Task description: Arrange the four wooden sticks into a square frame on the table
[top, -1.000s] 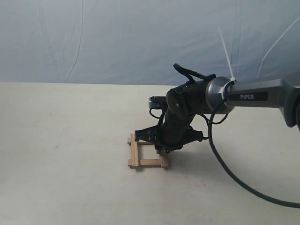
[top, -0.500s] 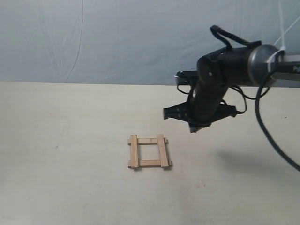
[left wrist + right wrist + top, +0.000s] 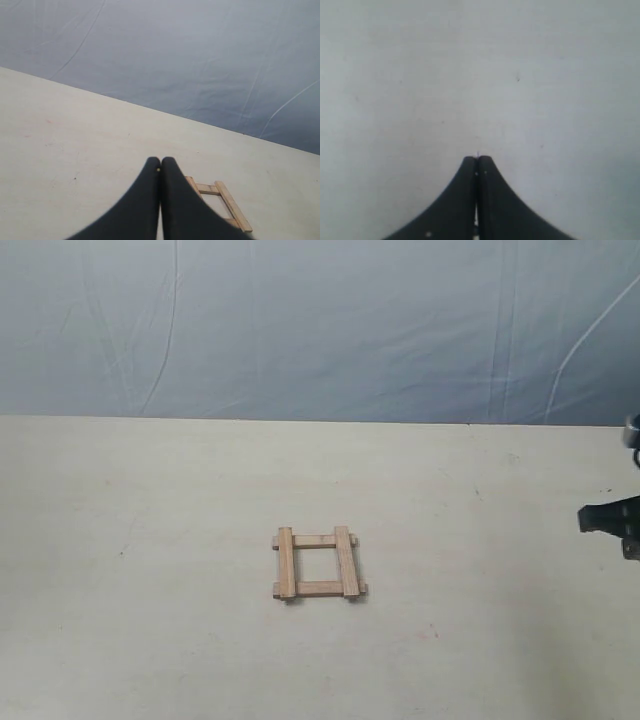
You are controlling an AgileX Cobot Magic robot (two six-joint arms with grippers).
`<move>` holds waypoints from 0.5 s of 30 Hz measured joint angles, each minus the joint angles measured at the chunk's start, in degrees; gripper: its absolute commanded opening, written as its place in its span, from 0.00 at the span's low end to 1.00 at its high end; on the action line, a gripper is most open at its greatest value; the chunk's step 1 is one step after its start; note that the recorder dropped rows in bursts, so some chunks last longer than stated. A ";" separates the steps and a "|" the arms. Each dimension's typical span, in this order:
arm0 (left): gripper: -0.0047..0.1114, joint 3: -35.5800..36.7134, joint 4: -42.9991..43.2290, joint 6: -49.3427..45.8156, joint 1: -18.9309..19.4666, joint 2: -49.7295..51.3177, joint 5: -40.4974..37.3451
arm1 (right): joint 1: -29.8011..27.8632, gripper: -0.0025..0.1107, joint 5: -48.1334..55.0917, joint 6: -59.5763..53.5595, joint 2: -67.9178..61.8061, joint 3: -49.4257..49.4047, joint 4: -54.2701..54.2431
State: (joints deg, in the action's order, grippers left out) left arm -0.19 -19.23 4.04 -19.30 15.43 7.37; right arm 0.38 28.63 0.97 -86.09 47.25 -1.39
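Note:
The four wooden sticks lie as a square frame (image 3: 318, 564) in the middle of the table (image 3: 150, 620), two long sticks resting across the other two with the ends overlapping. In the left wrist view the square frame (image 3: 220, 200) shows partly behind my left gripper (image 3: 160, 160), which is shut and empty, off the frame. My right gripper (image 3: 477, 159) is shut with nothing in it, over bare table. In the exterior view only a dark part of the right arm (image 3: 612, 520) shows at the right edge; the left arm is out of that view.
A wrinkled blue-grey backdrop (image 3: 320, 330) rises behind the table's far edge. The table (image 3: 480, 75) carries only faint specks and scuffs around the frame.
The right arm has risen off the frame's right side and swung away to the right edge of the exterior view. The frame stays put.

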 measured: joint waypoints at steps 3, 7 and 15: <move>0.04 0.00 0.00 0.00 0.00 0.00 0.00 | -0.50 0.01 -6.64 -0.39 8.99 -6.06 -0.61; 0.04 0.00 0.00 0.00 0.00 0.00 0.00 | -0.50 0.01 -13.71 -0.97 21.96 -13.85 -1.01; 0.04 0.00 0.00 0.00 0.00 0.00 0.00 | -0.50 0.01 -28.11 -0.97 43.71 -33.17 -1.47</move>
State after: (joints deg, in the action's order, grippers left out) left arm -0.19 -19.23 4.04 -19.30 15.43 7.37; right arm -0.12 0.52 0.00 -42.38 14.08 -2.86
